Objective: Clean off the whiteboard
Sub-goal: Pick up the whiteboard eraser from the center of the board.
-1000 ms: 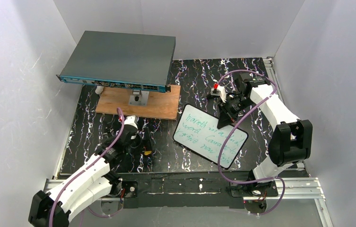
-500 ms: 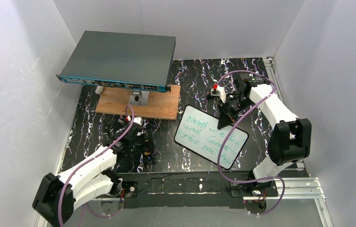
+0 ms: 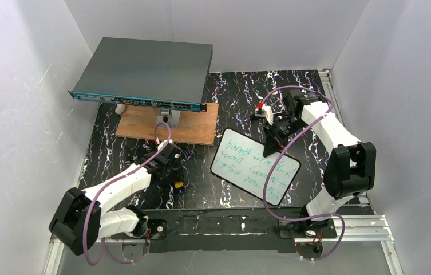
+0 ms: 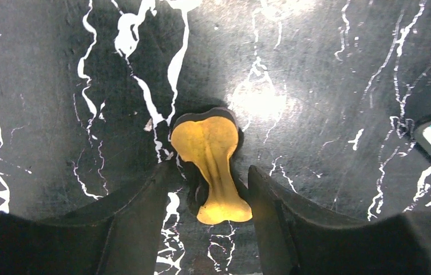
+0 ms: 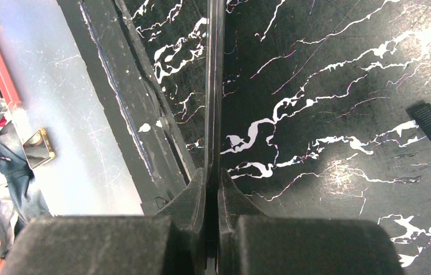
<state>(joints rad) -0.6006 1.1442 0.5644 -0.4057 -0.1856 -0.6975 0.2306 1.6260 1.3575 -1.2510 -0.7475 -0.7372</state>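
While straddling yellow bone-shaped eraser (image 4: 210,154) with black base, toward front-left of black white-veined tabletop (image 3: 241,91), has left hand (image 4: 209,172) released, fingers (image 4: 144,217) either side, gap showing on one side. Has right hand (image 5: 212,175) clenched on thin black edge of small flat white rounded-corner whiteboard (image 3: 256,165) with green handwriting. Places whiteboard right of centre, skewed to tabletop edges, nearer front edge. Shows large grey flat box (image 3: 144,71) over brown wooden plank (image 3: 144,129) at far-left corner.

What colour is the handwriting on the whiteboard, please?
The writing on the whiteboard is green; top external view shows it best.
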